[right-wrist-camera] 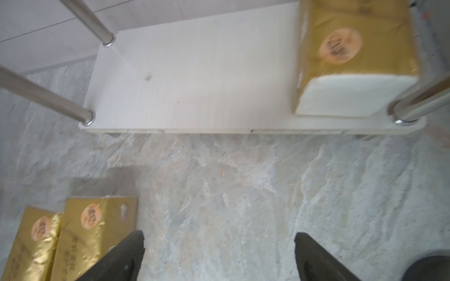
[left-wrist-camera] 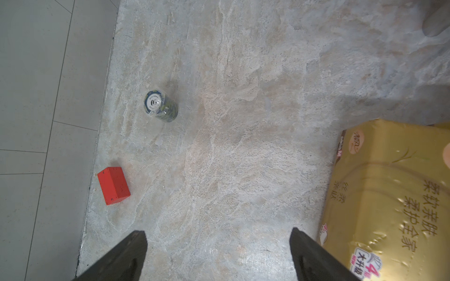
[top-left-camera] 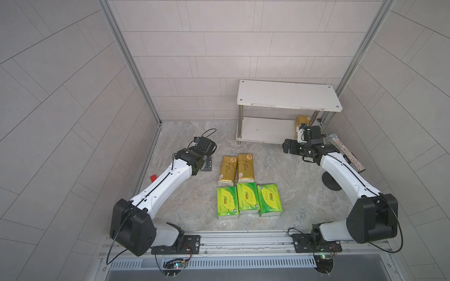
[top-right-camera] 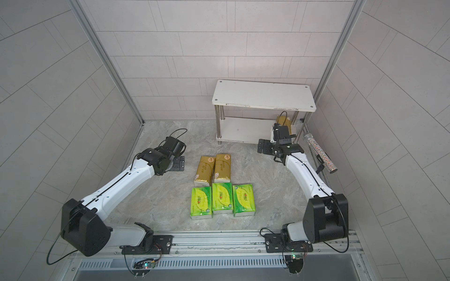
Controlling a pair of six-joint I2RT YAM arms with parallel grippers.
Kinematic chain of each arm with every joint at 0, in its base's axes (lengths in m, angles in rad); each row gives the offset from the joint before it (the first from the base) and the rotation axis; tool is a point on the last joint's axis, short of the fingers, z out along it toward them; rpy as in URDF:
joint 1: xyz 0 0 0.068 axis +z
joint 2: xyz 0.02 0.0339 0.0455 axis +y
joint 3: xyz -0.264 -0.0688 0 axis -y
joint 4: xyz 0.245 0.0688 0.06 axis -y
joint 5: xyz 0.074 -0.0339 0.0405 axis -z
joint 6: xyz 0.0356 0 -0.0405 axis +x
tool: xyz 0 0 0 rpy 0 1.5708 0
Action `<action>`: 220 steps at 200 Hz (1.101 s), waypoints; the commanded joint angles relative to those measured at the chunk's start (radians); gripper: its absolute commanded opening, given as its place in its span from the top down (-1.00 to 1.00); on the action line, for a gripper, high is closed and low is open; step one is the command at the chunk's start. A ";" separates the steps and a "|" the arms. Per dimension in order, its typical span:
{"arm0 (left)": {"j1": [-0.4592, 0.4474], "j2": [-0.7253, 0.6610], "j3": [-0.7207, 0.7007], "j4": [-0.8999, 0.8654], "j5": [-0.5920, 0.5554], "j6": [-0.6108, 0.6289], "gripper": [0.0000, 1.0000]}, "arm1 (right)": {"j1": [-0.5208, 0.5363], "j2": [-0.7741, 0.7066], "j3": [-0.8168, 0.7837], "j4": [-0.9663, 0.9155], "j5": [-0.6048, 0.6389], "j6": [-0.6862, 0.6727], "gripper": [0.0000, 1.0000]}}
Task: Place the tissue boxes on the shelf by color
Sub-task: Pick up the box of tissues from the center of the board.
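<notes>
Gold tissue box (right-wrist-camera: 360,56) on shelf (right-wrist-camera: 194,85), lower tier, right end

Red block (left-wrist-camera: 113,186) noted at edge of stone-patterned tabletop (left-wrist-camera: 243,146) | wrapped chip roll (left-wrist-camera: 160,105) seen apart from block | glitter tube (top-left-camera: 345,153) seen at far right | black disc (top-left-camera: 331,182) laid near tube

Marbled bench (top-left-camera: 185,214) carrying, at centre, two gold tissue packs (top-left-camera: 227,172) side by side and touching, with three green packs (top-left-camera: 247,200) in a row just in front; a red block (left-wrist-camera: 113,185) lies near its left edge. The two-tier shelf (top-left-camera: 287,97) stands at the far right corner, with one gold pack (top-left-camera: 302,121) at the right end of its lower board.
</notes>
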 commanded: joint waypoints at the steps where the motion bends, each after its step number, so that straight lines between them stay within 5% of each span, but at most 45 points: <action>1: 0.007 -0.029 -0.021 -0.018 0.010 -0.012 -1.00 | 0.112 -0.077 -0.061 -0.026 0.035 0.126 -0.99; 86: 0.007 -0.022 -0.038 -0.018 0.012 -0.014 -1.00 | 0.516 -0.106 -0.155 -0.011 0.230 0.352 -0.99; 220: 0.007 -0.054 -0.057 -0.026 0.013 -0.009 -1.00 | 0.679 0.264 0.033 0.048 0.307 0.397 -0.99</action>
